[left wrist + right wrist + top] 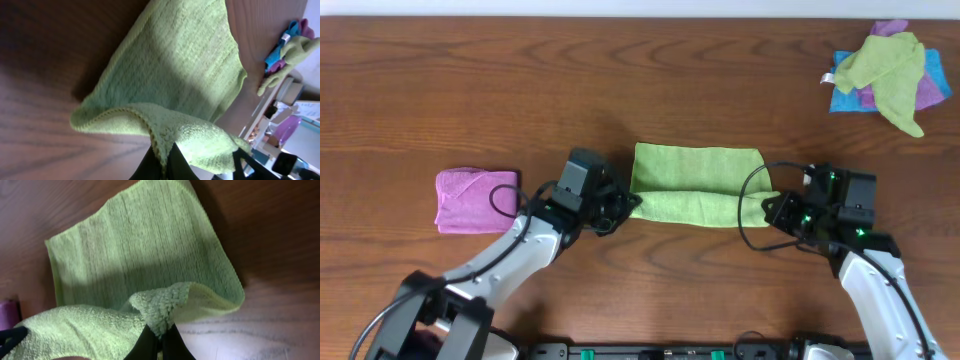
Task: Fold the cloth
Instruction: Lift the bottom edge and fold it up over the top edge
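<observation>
A green cloth (698, 183) lies in the middle of the table, its near edge lifted and doubled over the part lying flat. My left gripper (622, 207) is shut on the cloth's near left corner; in the left wrist view the corner (165, 142) is pinched between the dark fingers (167, 162). My right gripper (775, 207) is shut on the near right corner; in the right wrist view the corner (160, 311) sits between the fingers (160, 345). The far edge of the cloth (130, 235) rests flat on the wood.
A folded pink cloth (475, 199) lies at the left. A pile of green, blue and purple cloths (887, 72) sits at the far right corner, also seen in the left wrist view (287, 45).
</observation>
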`<state>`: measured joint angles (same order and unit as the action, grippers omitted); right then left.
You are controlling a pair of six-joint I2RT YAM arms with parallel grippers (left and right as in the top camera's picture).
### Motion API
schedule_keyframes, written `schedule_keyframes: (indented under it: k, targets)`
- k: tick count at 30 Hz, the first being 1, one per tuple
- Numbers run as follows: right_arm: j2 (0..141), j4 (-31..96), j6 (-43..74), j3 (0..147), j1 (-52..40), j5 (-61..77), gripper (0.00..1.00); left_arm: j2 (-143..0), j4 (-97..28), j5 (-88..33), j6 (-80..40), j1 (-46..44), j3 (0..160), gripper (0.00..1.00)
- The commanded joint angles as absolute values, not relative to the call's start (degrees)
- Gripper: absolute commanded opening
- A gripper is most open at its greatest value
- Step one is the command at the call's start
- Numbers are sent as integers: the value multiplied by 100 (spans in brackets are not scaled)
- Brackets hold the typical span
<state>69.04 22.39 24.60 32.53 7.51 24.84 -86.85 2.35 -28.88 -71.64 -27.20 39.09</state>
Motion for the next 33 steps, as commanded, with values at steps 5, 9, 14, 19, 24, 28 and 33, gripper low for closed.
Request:
schedule_keyframes:
  k: [5, 9, 14, 19, 24, 28, 33]
  targets:
    - [7317, 1826, 2576, 3376, 705, 2377, 1, -9194, 239, -2659, -6591, -2547, 4539, 6]
    - [7474, 1485, 2620, 3378, 705, 2377, 1, -9413, 244, -2661, -6528, -2394, 4705, 6]
    - [7605, 1240, 2637, 3454, 705, 2231, 1, -9601, 327, -2650, -6423, -2386, 4869, 6]
    - [7776, 945, 2700, 3594, 705, 2112, 1, -9640, 357, -2307, -6399, -2375, 4965, 6]
    - [8023, 753, 2700, 3697, 705, 2119, 1, -9723, 416, -2080, -6276, -2368, 4978, 6]
    - [8160, 567, 2700, 3708, 705, 2117, 1, -9915, 716, -2058, -6307, -2368, 4980, 6]
    - [8346, 305, 2698, 3708, 705, 2112, 1, -10068, 954, -1942, -6324, -2368, 5022, 6]
